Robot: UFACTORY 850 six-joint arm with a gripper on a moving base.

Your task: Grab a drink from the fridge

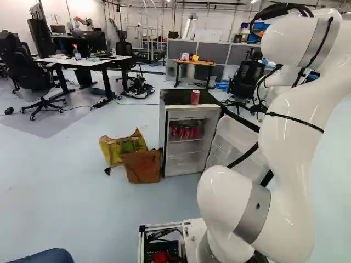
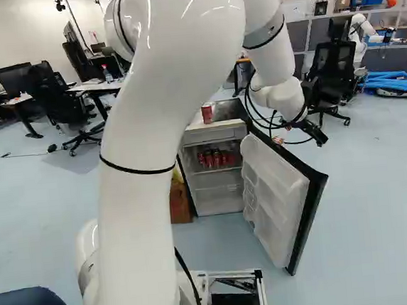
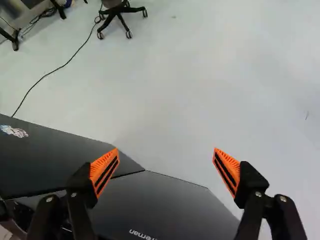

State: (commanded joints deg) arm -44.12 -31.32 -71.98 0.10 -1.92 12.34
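- The drinks are red cans: one can (image 1: 195,97) stands upright on top of the fridge (image 1: 168,137), and a row of cans (image 1: 185,132) sits on the upper shelf inside, at six o'clock of it in the left base view
- The fridge door (image 2: 275,196) hangs wide open at four o'clock of the row in the right base view
- A brown bag (image 1: 142,166) sits just beside the fridge at eight o'clock, next to a yellow bag (image 1: 123,148)
- The claw (image 2: 319,136) is at two o'clock of the row in the right base view; the arm (image 2: 142,222) rises at eight o'clock
- In the wrist view the fingers stand well apart with nothing gripped, pale floor (image 3: 165,110) showing beyond and dark panels (image 3: 165,207) beneath
- A chair foot (image 3: 117,10) is at eleven o'clock of the claw, a cable (image 3: 50,75) at ten
- In the left base view, a small table (image 1: 192,62) stands at twelve o'clock behind the fridge, a desk (image 1: 90,62) at ten
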